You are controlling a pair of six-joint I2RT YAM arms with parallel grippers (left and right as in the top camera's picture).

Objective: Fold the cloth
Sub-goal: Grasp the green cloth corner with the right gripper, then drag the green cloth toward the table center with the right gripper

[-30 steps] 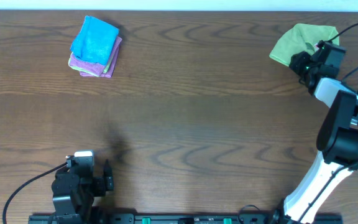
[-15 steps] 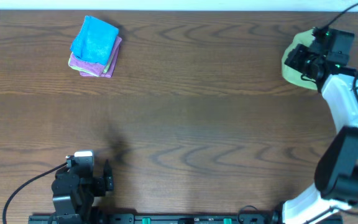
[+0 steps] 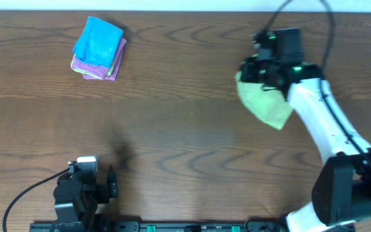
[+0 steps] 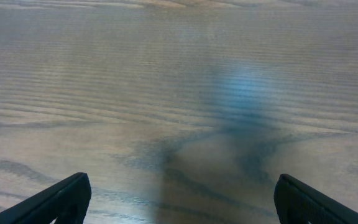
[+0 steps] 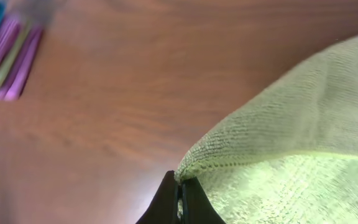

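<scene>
A light green cloth (image 3: 267, 103) hangs from my right gripper (image 3: 247, 69) over the right half of the table, trailing down and to the right. In the right wrist view the gripper (image 5: 180, 198) is shut on the cloth's edge, and the green cloth (image 5: 291, 162) fills the right side. My left gripper (image 3: 111, 182) sits at the front left of the table. In the left wrist view it (image 4: 179, 202) is open and empty over bare wood.
A stack of folded cloths, blue on top of green and purple, (image 3: 98, 48) lies at the back left; it shows blurred in the right wrist view (image 5: 5, 46). The wooden table (image 3: 185, 142) spreads between the arms.
My right gripper has carried the green cloth from the back right corner leftward and toward the table's middle. The left arm has not moved.
</scene>
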